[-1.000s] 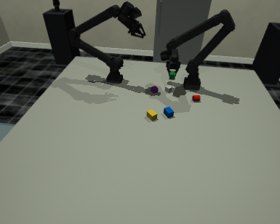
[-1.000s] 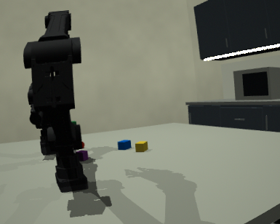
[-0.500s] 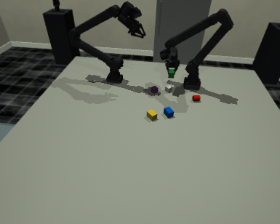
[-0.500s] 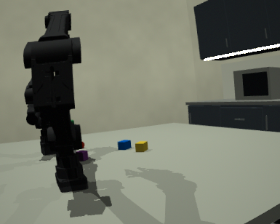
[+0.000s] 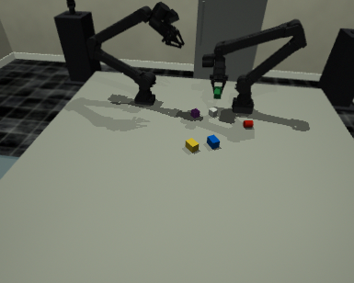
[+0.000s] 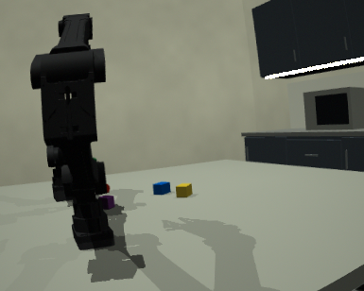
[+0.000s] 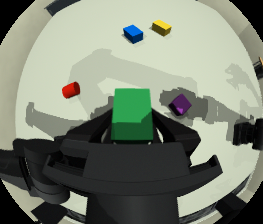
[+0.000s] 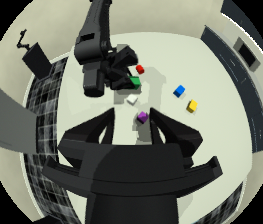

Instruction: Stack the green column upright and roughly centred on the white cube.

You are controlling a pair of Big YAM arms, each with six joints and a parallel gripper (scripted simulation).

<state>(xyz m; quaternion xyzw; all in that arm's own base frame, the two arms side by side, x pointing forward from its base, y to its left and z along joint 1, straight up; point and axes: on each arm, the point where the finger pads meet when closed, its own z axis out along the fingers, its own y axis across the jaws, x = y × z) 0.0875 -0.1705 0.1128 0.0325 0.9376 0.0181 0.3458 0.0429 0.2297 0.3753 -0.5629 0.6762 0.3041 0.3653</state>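
The green column (image 5: 217, 92) is held between the fingers of my left gripper (image 5: 217, 88), in the air above the table. In the left wrist view the green column (image 7: 132, 115) fills the gap between the fingers of the left gripper (image 7: 134, 129). The white cube (image 5: 212, 111) sits on the table just below and slightly in front of the column; it also shows in the right wrist view (image 8: 132, 100). It is hidden in the left wrist view. My right gripper (image 5: 173, 39) is raised high at the back, open and empty.
A purple cube (image 5: 195, 112) lies just left of the white cube. A red cylinder (image 5: 248, 123) lies to its right. A yellow block (image 5: 192, 145) and a blue block (image 5: 212, 141) sit nearer the front. The left arm's base (image 5: 242, 105) stands close to the right of the white cube.
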